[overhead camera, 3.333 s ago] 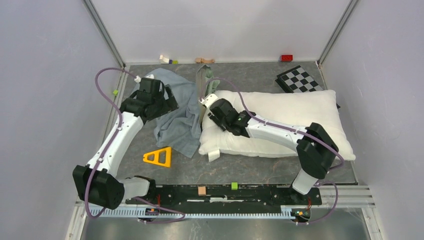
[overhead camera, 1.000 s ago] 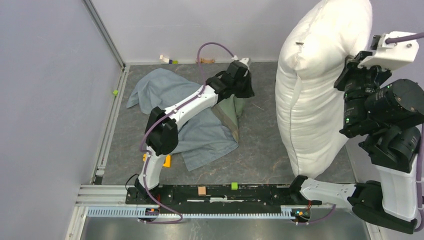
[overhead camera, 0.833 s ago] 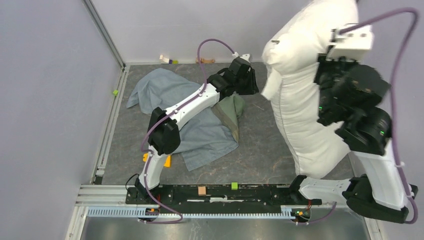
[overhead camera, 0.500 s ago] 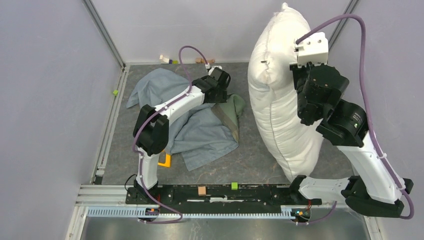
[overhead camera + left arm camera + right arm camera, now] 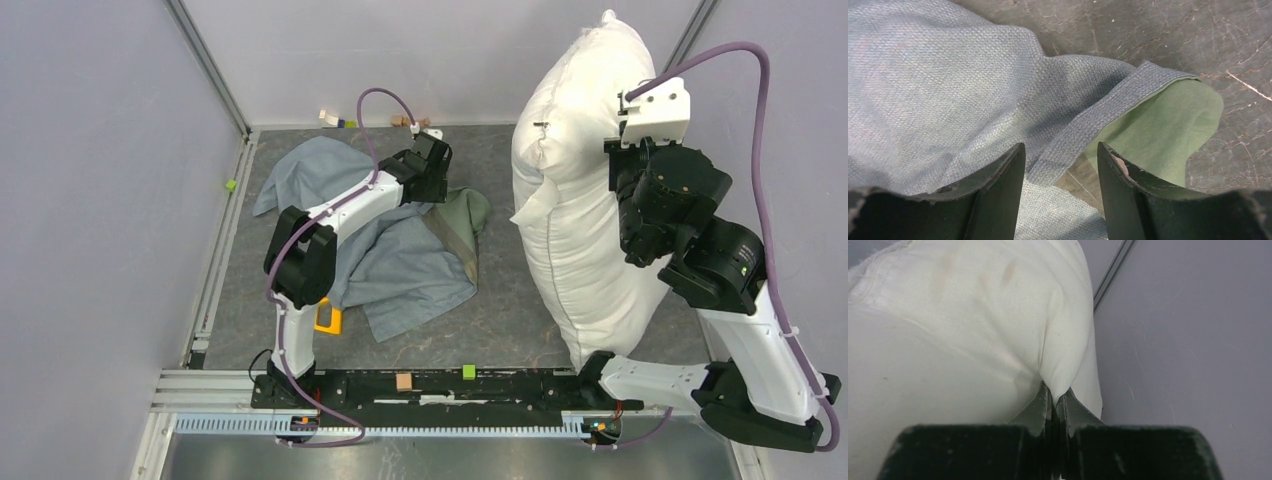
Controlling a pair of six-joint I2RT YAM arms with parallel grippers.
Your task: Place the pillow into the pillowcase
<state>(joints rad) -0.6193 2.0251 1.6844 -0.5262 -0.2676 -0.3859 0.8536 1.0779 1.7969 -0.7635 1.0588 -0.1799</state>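
The pillow (image 5: 575, 230), big, plump and white, stands on end at the right of the table, lifted off it for most of its length. My right gripper (image 5: 618, 195) is shut on a fold of the pillow's fabric (image 5: 973, 330); in the right wrist view the right gripper (image 5: 1054, 392) pinches a tuck of white cloth. The pillowcase (image 5: 400, 262) lies crumpled on the table, blue-grey with a green panel (image 5: 462, 222) showing. My left gripper (image 5: 432, 185) hovers over its far edge. In the left wrist view the left gripper (image 5: 1060, 146) is open, holding nothing, above the pillowcase hem (image 5: 1108, 120) and the green inside (image 5: 1163, 130).
A yellow triangular piece (image 5: 326, 319) lies by the left arm's elbow. Small blocks (image 5: 337, 120) and a wooden piece (image 5: 406, 121) sit at the far wall, and a green cube (image 5: 230, 184) at the left edge. Two cubes (image 5: 404, 381) rest on the front rail. Grey walls close in both sides.
The left gripper moved left over the pillowcase and began to close. The right arm swung the hanging pillow leftward, then slightly back right.
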